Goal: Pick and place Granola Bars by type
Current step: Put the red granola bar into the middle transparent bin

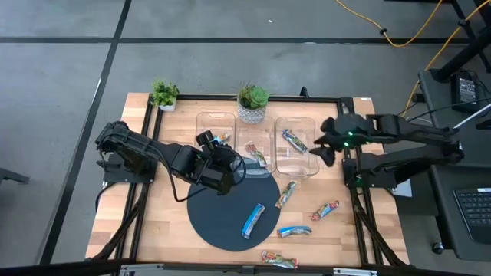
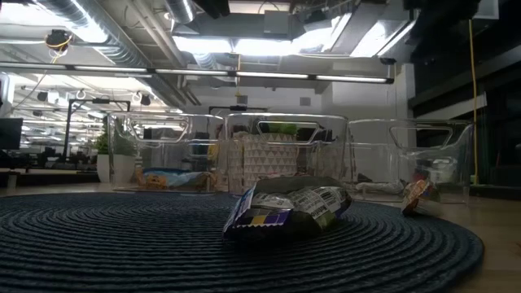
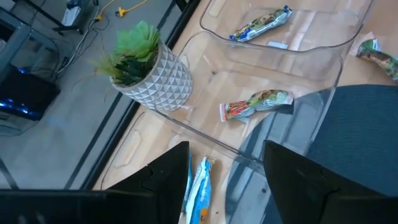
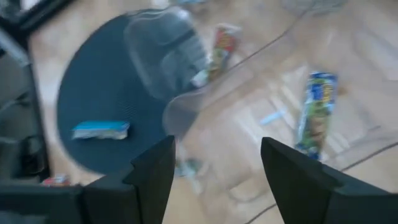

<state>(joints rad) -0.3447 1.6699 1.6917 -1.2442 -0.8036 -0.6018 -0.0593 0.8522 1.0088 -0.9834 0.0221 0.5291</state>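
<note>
Three clear bins stand along the far side. My left gripper (image 1: 224, 153) (image 3: 227, 155) is open above the left bin (image 1: 215, 126), where a light blue-white bar (image 3: 200, 186) lies flat. The middle bin (image 1: 255, 136) holds an orange-red bar (image 3: 258, 102). In the right bin (image 1: 298, 157) lies a dark blue bar (image 1: 294, 140) (image 4: 317, 112). My right gripper (image 1: 324, 146) (image 4: 214, 146) is open over that bin's right side. A light blue bar (image 1: 253, 220) (image 2: 289, 210) lies on the round dark mat (image 1: 219, 226). Several more bars (image 1: 285, 193) lie on the wood to the mat's right and near side.
Two potted plants stand at the far edge: a small one (image 1: 164, 93) at the far left and a larger one in a white patterned pot (image 1: 252, 103) (image 3: 146, 68) behind the bins. A black frame rail (image 1: 354, 192) runs along the table's sides.
</note>
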